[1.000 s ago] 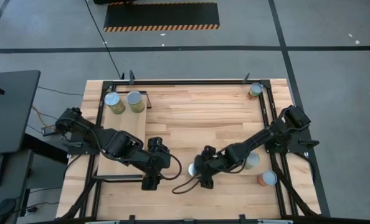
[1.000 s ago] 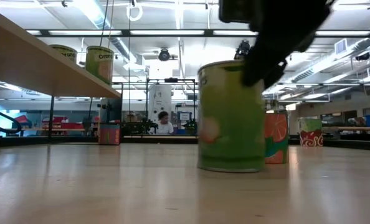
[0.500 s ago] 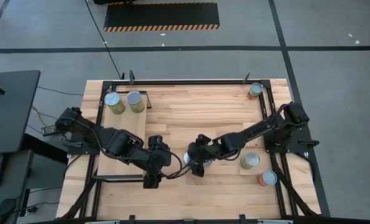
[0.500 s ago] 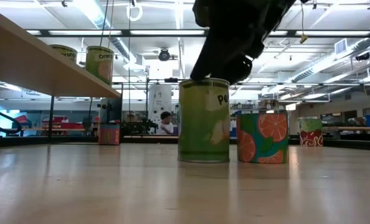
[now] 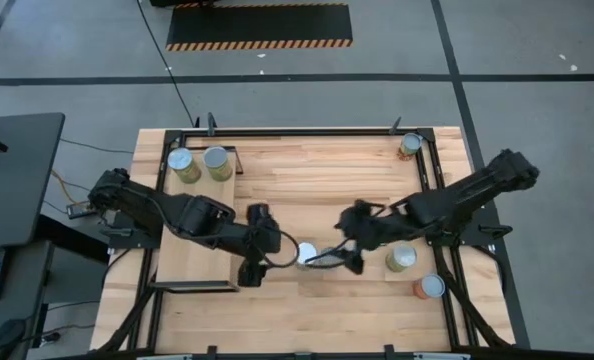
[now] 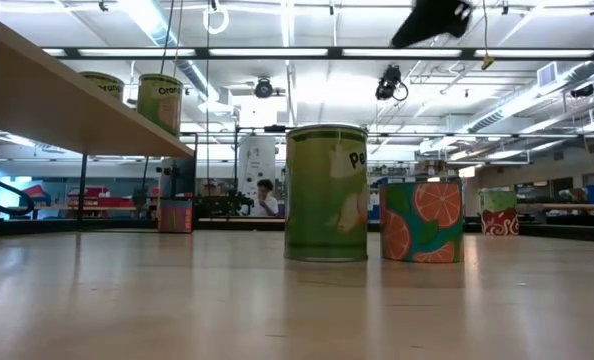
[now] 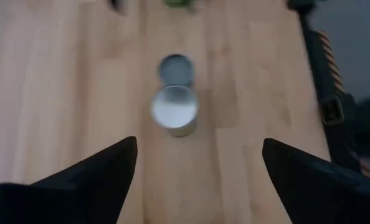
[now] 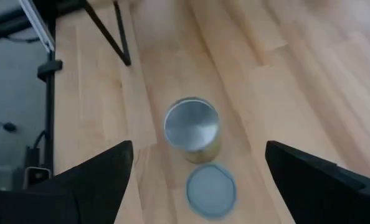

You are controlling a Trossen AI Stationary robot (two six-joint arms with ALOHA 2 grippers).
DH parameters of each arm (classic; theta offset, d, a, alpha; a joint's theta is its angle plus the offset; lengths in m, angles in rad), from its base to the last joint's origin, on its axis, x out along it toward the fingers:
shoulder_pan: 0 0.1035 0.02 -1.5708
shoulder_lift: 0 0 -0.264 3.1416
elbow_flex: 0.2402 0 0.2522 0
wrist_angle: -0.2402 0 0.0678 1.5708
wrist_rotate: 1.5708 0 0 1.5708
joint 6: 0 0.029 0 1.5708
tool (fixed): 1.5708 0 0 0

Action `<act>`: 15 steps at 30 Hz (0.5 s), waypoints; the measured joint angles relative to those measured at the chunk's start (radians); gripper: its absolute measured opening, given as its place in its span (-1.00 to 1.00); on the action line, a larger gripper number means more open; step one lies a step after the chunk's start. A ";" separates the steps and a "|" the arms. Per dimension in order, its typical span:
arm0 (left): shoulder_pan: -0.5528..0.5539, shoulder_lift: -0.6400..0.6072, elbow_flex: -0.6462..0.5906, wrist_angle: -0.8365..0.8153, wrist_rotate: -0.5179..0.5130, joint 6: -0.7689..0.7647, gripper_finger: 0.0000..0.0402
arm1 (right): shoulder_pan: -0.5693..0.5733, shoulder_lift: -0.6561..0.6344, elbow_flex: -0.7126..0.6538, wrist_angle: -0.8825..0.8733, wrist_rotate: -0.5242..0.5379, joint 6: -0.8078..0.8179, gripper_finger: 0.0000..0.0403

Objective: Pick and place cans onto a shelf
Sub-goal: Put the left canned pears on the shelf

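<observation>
A green can [image 5: 305,254] with a silver top stands upright on the tabletop between my two grippers. It shows in the low view [image 6: 326,193], the left wrist view [image 7: 174,111] and the right wrist view [image 8: 192,127]. My left gripper [image 5: 267,243] is open just left of it, touching nothing. My right gripper [image 5: 345,240] is open just right of it and raised. The shelf [image 5: 192,225] is a pale board along the left. Two cans [image 5: 181,163] [image 5: 215,160] stand on its far end.
A shorter can with a grey top stands on the table beside the green can. An orange-patterned can [image 6: 422,220] and a green-topped can [image 5: 401,258] stand near the right edge, and another can [image 5: 409,145] at the far right corner. A black frame [image 5: 427,180] rims the table.
The green can has shifted a little toward the table's left and far side with my right gripper over it, then stood still. My right gripper has risen clear of it and drawn back toward the right edge. My left gripper has moved toward the can.
</observation>
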 joint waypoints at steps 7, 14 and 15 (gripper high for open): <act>0.101 0.004 -0.207 0.242 0.113 0.083 0.76 | 0.087 -0.146 0.000 -0.143 0.139 0.152 0.85; 0.168 0.018 -0.347 0.486 0.152 0.200 0.76 | 0.128 -0.156 0.000 -0.253 0.183 0.207 0.85; 0.177 0.024 -0.354 0.496 0.156 0.201 0.76 | 0.129 -0.154 -0.003 -0.253 0.180 0.208 0.85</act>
